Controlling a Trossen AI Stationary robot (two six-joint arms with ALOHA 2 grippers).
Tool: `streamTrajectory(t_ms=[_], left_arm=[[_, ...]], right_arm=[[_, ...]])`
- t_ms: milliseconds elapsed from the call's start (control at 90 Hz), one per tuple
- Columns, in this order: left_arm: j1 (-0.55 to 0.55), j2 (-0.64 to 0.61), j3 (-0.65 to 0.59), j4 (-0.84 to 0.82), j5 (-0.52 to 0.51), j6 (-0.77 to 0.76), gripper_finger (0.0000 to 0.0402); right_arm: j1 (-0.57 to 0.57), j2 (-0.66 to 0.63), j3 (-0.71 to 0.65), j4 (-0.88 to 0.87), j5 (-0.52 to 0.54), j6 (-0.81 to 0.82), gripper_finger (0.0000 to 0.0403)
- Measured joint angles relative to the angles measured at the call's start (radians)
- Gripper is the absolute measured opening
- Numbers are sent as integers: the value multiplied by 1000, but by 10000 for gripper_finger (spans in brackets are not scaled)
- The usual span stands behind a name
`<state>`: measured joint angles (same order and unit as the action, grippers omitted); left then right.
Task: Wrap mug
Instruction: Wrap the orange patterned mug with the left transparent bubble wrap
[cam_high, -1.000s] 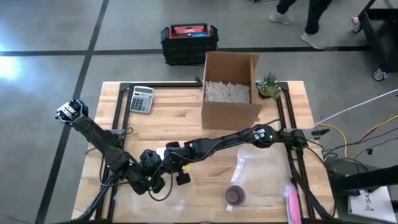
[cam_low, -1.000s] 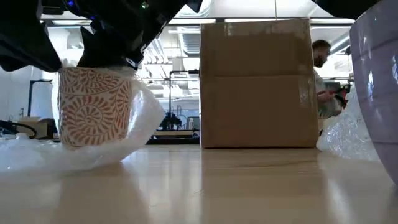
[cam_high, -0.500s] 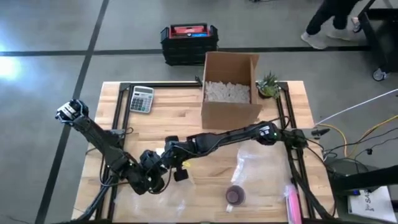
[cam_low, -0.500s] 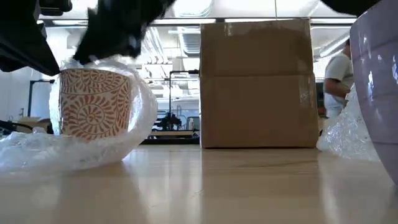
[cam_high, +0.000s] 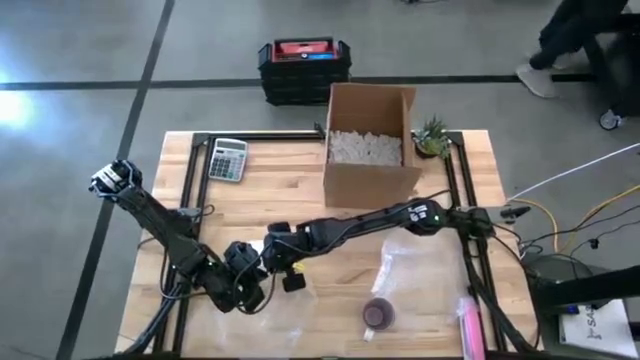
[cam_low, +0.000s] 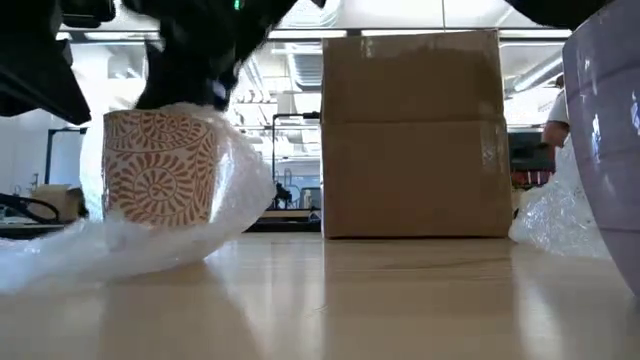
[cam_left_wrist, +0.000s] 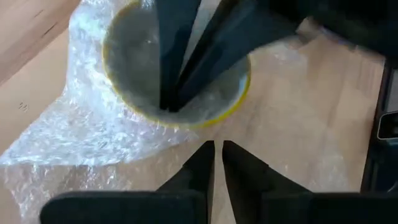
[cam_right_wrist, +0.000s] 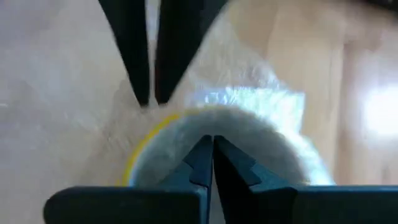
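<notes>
The patterned mug (cam_low: 160, 165) stands at the bench's near left on soft, slippery bubble wrap (cam_low: 130, 245), best pinched by its loose edge; the right pincer (cam_right_wrist: 208, 146) is closed inside the rim, the left pincer (cam_left_wrist: 217, 152) closed, empty beside it.

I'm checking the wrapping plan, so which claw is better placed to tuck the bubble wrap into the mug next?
Probably the right claw: its tips already reach inside the mug, next to the bubble wrap. The left claw sits outside the rim.
</notes>
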<state>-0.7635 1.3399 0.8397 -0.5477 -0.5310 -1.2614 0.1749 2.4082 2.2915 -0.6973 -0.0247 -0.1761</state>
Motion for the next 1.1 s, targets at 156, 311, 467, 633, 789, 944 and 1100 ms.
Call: streamTrajectory(t_ms=[156, 311, 467, 633, 789, 944, 1100], left_arm=[[-1, -17, 35, -16, 11, 46, 12], [-16, -40, 92, -95, 84, 37, 4], [-69, -37, 96, -84, 251, -47, 3], [-156, 12, 78, -52, 306, -179, 3], [-201, 92, 76, 11, 306, -275, 14], [-201, 194, 76, 27, 312, -354, 59], [-196, 297, 76, 39, 390, -410, 138]], right_arm=[[-13, -69, 30, -37, -1, -32, 0], [-28, -151, 27, -261, -39, -42, 0], [11, -255, -45, -484, -253, -120, 0], [36, -389, -304, -436, -270, -124, 0], [34, -517, -640, -114, -243, -46, 0], [28, -558, -879, 223, -127, -25, 0], [25, -532, -973, 416, -135, -39, 0]])
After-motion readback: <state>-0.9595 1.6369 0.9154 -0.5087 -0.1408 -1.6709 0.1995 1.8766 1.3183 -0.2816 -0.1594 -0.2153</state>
